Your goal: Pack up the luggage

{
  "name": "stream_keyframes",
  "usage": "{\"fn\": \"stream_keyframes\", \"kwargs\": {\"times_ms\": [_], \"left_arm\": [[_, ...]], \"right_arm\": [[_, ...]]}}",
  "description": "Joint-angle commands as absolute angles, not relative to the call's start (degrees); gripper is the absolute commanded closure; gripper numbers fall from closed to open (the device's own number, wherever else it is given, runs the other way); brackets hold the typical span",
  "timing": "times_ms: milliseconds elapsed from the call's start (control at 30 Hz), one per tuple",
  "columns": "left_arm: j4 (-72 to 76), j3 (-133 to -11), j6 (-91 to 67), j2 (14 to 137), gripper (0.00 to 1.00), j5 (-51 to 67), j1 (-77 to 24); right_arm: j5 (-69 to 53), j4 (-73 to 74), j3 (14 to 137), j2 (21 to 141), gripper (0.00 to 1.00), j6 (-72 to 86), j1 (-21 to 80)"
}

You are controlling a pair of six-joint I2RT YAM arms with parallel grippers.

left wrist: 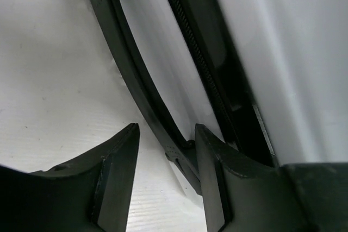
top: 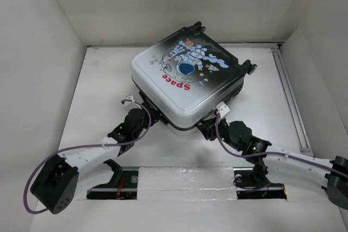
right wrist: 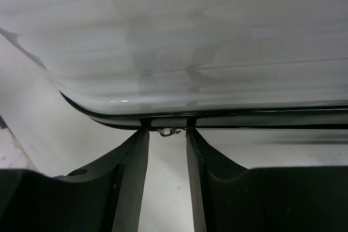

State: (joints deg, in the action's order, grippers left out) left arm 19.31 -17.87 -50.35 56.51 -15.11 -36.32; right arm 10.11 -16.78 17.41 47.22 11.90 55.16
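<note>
The left gripper (top: 154,115) is reaching in at the near left edge of the luggage (top: 187,71), and the right gripper (top: 209,127) is reaching in at its near right edge. From above, neither one's jaws are showing clearly. The luggage is lying flat in the middle of the table (top: 98,96), astronaut side up and turned at an angle, with its wheels (top: 251,68) pointing to the far right.

At the left wrist, the left gripper (left wrist: 166,129) is standing partly open and holding nothing, with bare table showing between its fingers (left wrist: 117,172). A black curved strip (left wrist: 118,47) is running down just beside the right-hand finger, while the other finger is sitting apart from it. Zipper (left wrist: 190,42) teeth are running alongside the white shell.

At the right wrist, the right gripper (right wrist: 167,134) is showing a narrow gap, with its fingertips pointing up at the dark seam (right wrist: 261,111) under the white shell. A small metal pull (right wrist: 169,132) is hanging between the tips, seemingly clear of both, so the gripper is clamping nothing.
</note>
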Motion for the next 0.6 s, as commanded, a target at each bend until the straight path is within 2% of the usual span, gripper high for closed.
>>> {"fn": "stream_keyframes", "kwargs": {"times_ms": [0, 133, 233, 400, 567], "left_arm": [[26.7, -17.4, -51.1, 59.0, 0.59, -12.1, -36.5], [30.1, -16.9, -50.5, 59.7, 0.71, -5.7, -36.5], [30.8, -16.1, -49.2, 58.1, 0.77, -6.2, -39.6], [30.1, -15.4, -48.2, 57.0, 0.77, -10.1, -46.2], [31.7, -16.6, -49.5, 61.3, 0.77, -9.1, -48.8]], "right_arm": [[13.5, -27.0, 17.1, 49.1, 0.60, 13.7, 55.5], [13.7, -26.4, 16.3, 51.0, 0.60, 15.6, 56.1], [15.7, -29.3, 13.5, 48.6, 0.62, 17.0, 56.1], [16.9, -26.6, 12.0, 45.9, 0.63, 18.4, 56.1], [15.7, -26.4, 10.7, 45.9, 0.57, 19.0, 56.1]]}}
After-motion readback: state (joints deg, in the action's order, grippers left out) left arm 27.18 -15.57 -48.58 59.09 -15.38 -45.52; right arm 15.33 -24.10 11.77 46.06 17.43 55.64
